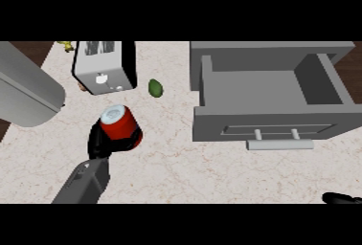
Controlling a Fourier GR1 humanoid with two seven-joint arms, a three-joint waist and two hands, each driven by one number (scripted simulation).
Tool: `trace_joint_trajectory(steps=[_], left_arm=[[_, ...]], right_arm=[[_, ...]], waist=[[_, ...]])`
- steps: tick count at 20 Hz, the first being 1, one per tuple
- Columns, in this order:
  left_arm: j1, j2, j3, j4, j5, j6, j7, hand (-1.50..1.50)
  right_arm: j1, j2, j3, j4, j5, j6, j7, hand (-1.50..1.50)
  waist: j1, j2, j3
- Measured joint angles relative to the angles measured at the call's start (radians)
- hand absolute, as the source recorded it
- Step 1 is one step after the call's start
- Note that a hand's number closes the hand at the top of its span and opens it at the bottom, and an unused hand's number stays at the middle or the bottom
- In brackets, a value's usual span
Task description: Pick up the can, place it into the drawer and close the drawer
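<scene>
A red can [120,125] with a silver top stands slightly tilted on the marble counter, left of centre. My left hand [99,143] comes up from the lower left on its grey forearm, and its black fingers curl round the can's lower part, hiding the base. The grey drawer [212,103] stands pulled open at the right, with nothing in its tray and its bar handle [280,144] facing me. Only a black sliver of my right hand [342,197] shows at the lower right edge, well away from the can and the drawer.
A silver toaster [105,67] stands behind the can. A small green fruit [155,88] lies between the toaster and the drawer. A large rounded grey body [25,93] fills the upper left. Something small and yellow [65,46] sits at the back edge.
</scene>
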Motion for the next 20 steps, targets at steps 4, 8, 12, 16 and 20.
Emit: trace_joint_trajectory(steps=[4, 8, 12, 16, 20], left_arm=[[-0.098, -0.008, -0.009, 0.067, -0.015, -0.059, 0.005, 1.50], [-0.155, -0.017, -0.003, 0.092, -0.021, -0.091, 0.004, 1.50], [-0.204, -0.036, -0.028, 0.037, -0.036, -0.084, 0.086, 1.50], [-0.244, -0.050, -0.063, -0.053, -0.065, -0.044, 0.169, 1.50], [-0.275, -0.056, -0.101, -0.184, -0.084, -0.008, 0.302, 1.50]], right_arm=[[0.001, 0.000, -0.006, 0.000, 0.004, -0.001, -0.008, -1.50], [-0.003, -0.008, -0.025, -0.006, 0.001, -0.006, 0.000, -1.50], [0.027, -0.002, -0.036, -0.014, -0.004, 0.007, -0.018, -1.50], [0.012, -0.003, -0.030, -0.029, 0.013, -0.008, 0.009, -1.50], [0.016, 0.004, -0.022, -0.038, 0.028, -0.011, 0.006, -1.50]], waist=[[-0.001, 0.000, 0.000], [0.003, -0.001, 0.000], [0.008, -0.004, 0.001], [0.014, -0.006, 0.001], [0.018, -0.008, 0.002]])
